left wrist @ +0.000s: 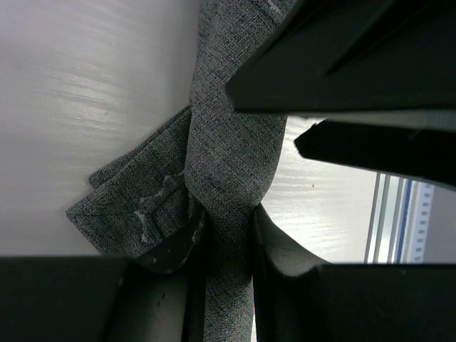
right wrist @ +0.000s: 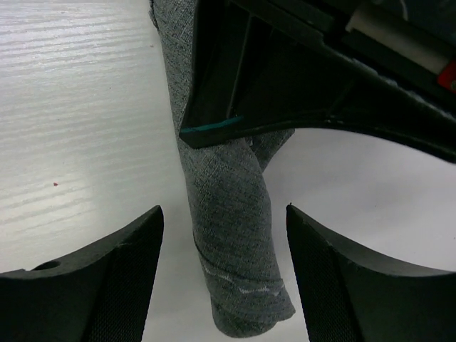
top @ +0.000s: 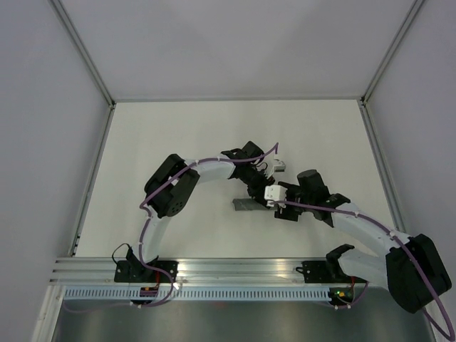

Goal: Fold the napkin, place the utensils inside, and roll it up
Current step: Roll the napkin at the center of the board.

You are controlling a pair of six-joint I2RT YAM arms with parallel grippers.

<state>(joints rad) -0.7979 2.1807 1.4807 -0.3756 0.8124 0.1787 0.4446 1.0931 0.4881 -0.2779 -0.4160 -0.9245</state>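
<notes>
The napkin [top: 248,206] is a dark grey rolled bundle lying on the white table between both arms. My left gripper [top: 258,187] is shut on the roll; in the left wrist view its fingers [left wrist: 285,249] pinch the cloth [left wrist: 228,164], with a folded flap spreading to the left. My right gripper [top: 279,201] is open, its two fingers straddling the free end of the roll [right wrist: 235,271] without touching it. The left gripper's dark body [right wrist: 320,78] sits over the roll's far part. No utensils show.
An aluminium rail [top: 235,269] runs along the near table edge and shows in the left wrist view [left wrist: 399,214]. White walls with metal frame posts [top: 84,53] enclose the table on three sides.
</notes>
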